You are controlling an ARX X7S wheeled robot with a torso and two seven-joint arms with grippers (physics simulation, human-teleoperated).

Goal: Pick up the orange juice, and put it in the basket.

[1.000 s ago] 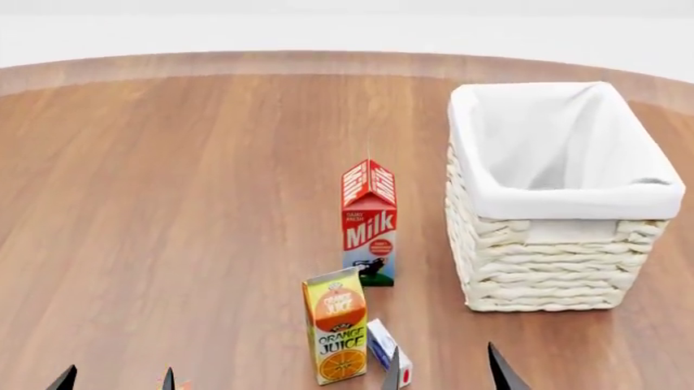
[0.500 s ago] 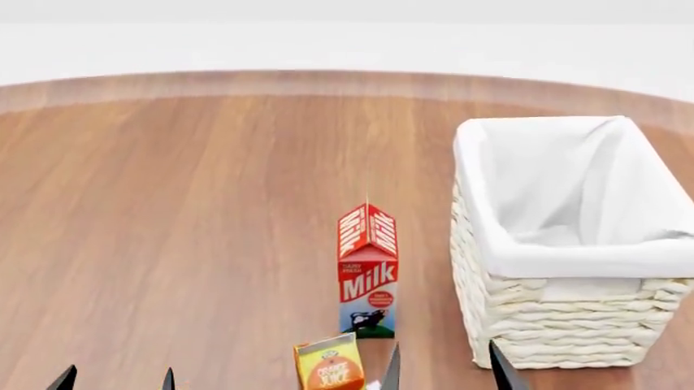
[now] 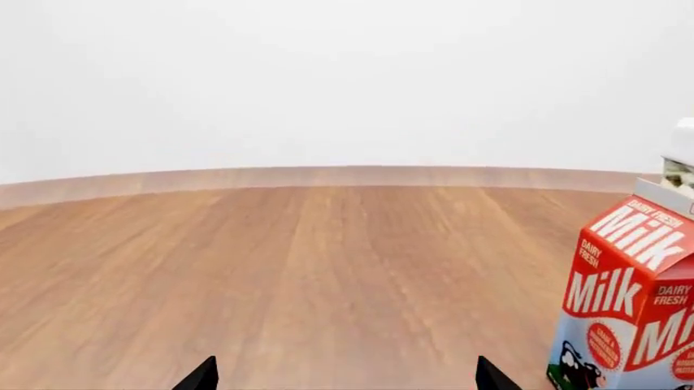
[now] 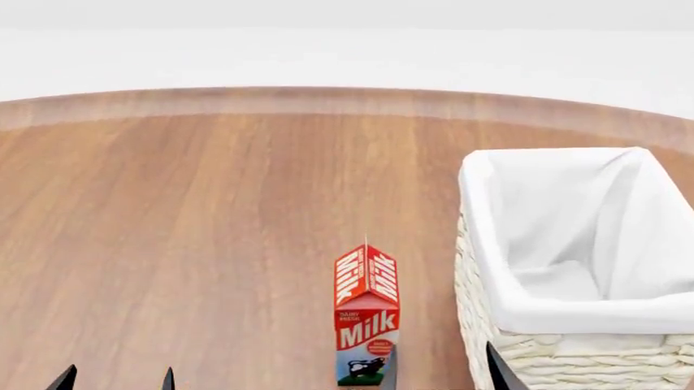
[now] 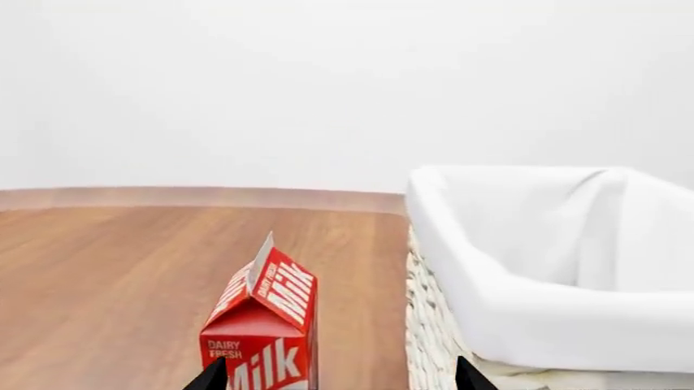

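No juice box in sight, so the grab has not begun.

Only the milk carton (image 4: 366,317) stands by the basket (image 4: 509,313), back from the tabletop's (image 4: 195,244) near edge. The left gripper (image 3: 341,380) and right gripper (image 5: 338,380) have jaws spread wide, holding nothing. Next, the robot likely needs to look down and find the orange juice.

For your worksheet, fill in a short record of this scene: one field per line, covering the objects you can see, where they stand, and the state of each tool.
surface: wooden table
milk carton: upright, to the left of the basket, apart from it
basket: white wicker, cloth liner, nothing seen inside
orange juice: not in any current view
left tool: open, holds nothing
right tool: open, holds nothing
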